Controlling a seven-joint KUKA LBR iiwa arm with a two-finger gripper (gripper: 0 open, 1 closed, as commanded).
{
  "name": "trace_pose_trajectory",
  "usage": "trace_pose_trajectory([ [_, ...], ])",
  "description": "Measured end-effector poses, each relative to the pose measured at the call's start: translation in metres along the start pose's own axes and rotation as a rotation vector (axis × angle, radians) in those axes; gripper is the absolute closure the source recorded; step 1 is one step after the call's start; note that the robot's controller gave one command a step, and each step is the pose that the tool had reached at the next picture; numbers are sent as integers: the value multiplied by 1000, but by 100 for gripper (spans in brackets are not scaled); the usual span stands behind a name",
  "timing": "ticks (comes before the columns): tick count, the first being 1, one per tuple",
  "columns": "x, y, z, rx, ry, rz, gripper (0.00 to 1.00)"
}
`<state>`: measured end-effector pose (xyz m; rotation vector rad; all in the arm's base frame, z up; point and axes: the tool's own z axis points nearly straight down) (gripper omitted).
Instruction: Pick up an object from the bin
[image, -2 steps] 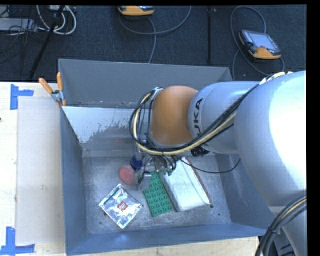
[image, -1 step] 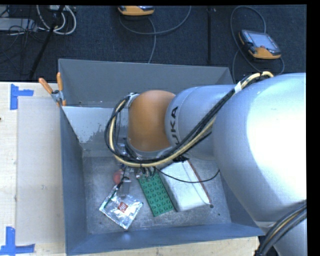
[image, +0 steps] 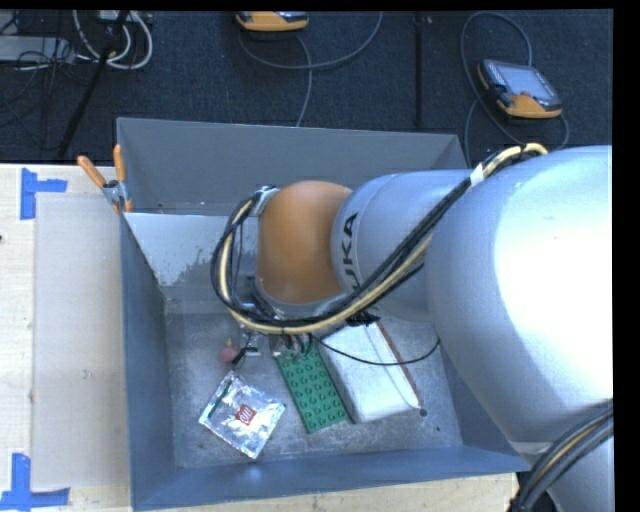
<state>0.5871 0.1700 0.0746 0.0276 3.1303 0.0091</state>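
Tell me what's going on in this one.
The robot arm is down inside the grey metal bin, its gripper low over the floor beside the far end of a green studded plastic plate. A crinkled silver foil packet with a red label lies nearby, and a flat white block lies on the plate's other side. Whether anything is gripped cannot be seen.

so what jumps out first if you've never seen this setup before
The big silver arm sweeping in from the right dominates, with its rounded orange wrist cover and looped cables hanging over the middle of the grey bin. On the bin floor just below it lie a green studded plate, a crinkled silvery packet with a red label to its left, and a flat white pad to its right.
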Motion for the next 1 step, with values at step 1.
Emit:
trace_pose_trajectory([
  [1,-2,-1,-139,3,2,51,100],
])
